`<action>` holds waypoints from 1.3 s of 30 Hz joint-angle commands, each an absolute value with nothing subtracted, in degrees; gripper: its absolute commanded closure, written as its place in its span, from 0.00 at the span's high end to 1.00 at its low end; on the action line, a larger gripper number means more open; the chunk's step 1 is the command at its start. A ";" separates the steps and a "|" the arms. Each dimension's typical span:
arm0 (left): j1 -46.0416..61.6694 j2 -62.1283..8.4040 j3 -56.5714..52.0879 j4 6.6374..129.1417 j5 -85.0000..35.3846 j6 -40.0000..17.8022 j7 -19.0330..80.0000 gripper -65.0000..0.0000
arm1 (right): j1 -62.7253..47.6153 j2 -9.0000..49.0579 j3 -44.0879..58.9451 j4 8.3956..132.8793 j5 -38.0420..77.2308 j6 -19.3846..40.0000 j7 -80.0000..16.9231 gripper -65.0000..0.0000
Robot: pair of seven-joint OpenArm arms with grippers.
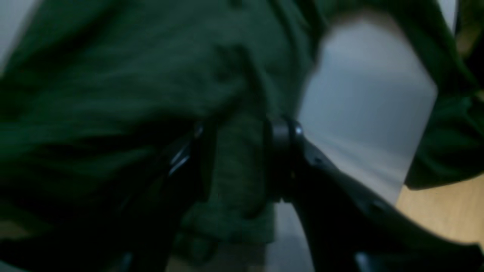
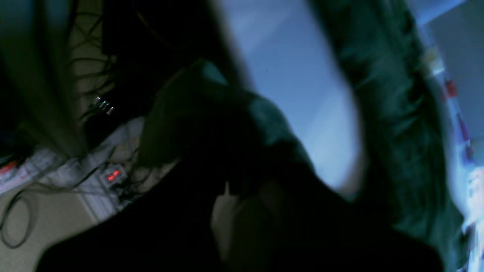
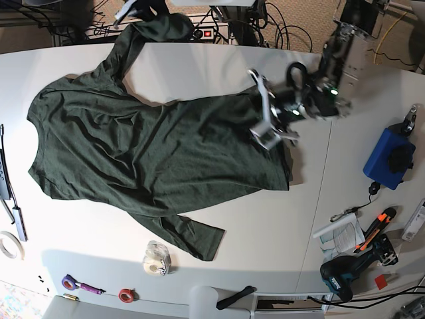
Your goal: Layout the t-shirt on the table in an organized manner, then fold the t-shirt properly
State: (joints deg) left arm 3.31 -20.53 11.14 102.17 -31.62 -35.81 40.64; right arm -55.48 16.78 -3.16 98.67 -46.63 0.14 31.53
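The t-shirt (image 3: pixel 153 149) lies spread but wrinkled on the table (image 3: pixel 265 232). The left gripper (image 3: pixel 269 119) has its jaws partly open in the air above the shirt, holding nothing. The right gripper (image 3: pixel 136 8), jaws together, pinches a sleeve beyond the shirt's far edge, anchoring it.

Evenly and brightly lit from overhead in the base view, with soft shadows. Dim, dark and heavily motion-blurred in both wrist views

The base camera looks straight down on the whole desk (image 3: pixel 219 66) from high up. Both wrist cameras sit very close to the t-shirt (image 3: pixel 133 146), blurry. All three see it.
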 commanded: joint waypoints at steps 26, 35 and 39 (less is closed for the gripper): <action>2.87 -20.99 -10.00 107.13 -51.46 -40.00 49.74 0.30 | -36.71 15.70 -17.39 114.37 -35.38 13.08 12.47 0.00; 3.18 -20.97 -10.00 107.11 -51.44 -40.00 50.06 0.30 | -32.34 15.73 -24.43 114.37 -36.51 13.91 3.84 0.00; 3.20 -20.97 -10.00 107.11 -51.46 -40.00 51.48 0.30 | -32.34 15.73 -24.45 114.37 -36.42 18.00 3.60 0.21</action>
